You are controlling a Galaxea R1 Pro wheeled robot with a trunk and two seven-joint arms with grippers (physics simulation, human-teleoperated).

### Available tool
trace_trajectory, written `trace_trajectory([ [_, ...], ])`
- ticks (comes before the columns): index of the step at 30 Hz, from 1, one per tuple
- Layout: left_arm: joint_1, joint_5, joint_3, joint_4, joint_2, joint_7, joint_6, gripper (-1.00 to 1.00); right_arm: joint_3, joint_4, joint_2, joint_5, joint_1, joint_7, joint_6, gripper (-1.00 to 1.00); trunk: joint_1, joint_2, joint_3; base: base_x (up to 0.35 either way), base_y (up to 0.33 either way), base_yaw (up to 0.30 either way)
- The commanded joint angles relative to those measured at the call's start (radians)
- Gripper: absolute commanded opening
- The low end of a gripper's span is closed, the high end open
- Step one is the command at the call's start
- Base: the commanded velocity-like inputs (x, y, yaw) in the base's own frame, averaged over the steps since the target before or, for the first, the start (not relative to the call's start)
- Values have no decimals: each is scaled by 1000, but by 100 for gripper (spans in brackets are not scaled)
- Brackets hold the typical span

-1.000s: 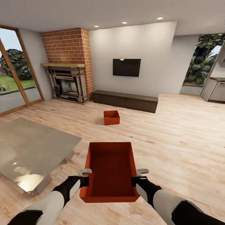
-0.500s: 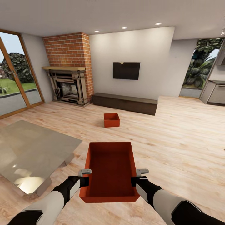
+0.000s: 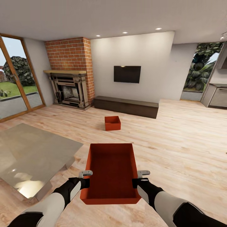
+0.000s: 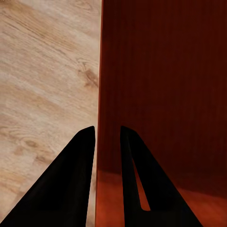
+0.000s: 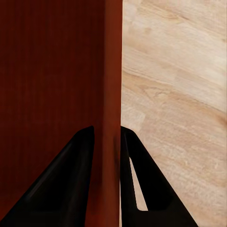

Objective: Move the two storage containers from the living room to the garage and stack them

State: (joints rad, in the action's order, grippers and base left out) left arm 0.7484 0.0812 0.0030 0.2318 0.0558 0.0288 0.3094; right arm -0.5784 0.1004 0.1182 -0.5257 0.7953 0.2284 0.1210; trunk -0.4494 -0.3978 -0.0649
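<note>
I hold one orange-red storage container [image 3: 111,171] in front of me above the light wood floor of the living room. My left gripper [image 3: 85,179] is shut on its left wall [image 4: 106,94], one finger inside and one outside. On the opposite side my right gripper [image 3: 137,179] is shut on the right wall [image 5: 111,94] in the same way. The second storage container [image 3: 112,123] sits on the plank floor farther ahead, in front of the low dark bench.
A glass table [image 3: 28,154] stands close at my left. A brick fireplace [image 3: 70,74], a wall TV [image 3: 127,74] and a long dark bench [image 3: 126,106] line the far wall. Glass doors [image 3: 15,78] are at far left, cabinets [image 3: 217,94] at far right.
The whole view has shifted: the far wall, fireplace and second container sit lower in the picture, so the camera has tilted up slightly. The held container and both grippers keep their places.
</note>
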Motion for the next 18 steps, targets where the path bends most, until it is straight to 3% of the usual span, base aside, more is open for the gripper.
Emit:
trace_trajectory([
  [1, 0, -10, 3, 0, 1, 8, 7, -100, -21, 16, 3, 6, 1, 6, 6, -100, -1, -2, -1, 0, 0, 0],
  [18, 0, -11, 3, 0, -1, 8, 5, -100, -21, 16, 3, 6, 1, 5, 6, -100, -1, -2, 14, 0, 0, 0],
])
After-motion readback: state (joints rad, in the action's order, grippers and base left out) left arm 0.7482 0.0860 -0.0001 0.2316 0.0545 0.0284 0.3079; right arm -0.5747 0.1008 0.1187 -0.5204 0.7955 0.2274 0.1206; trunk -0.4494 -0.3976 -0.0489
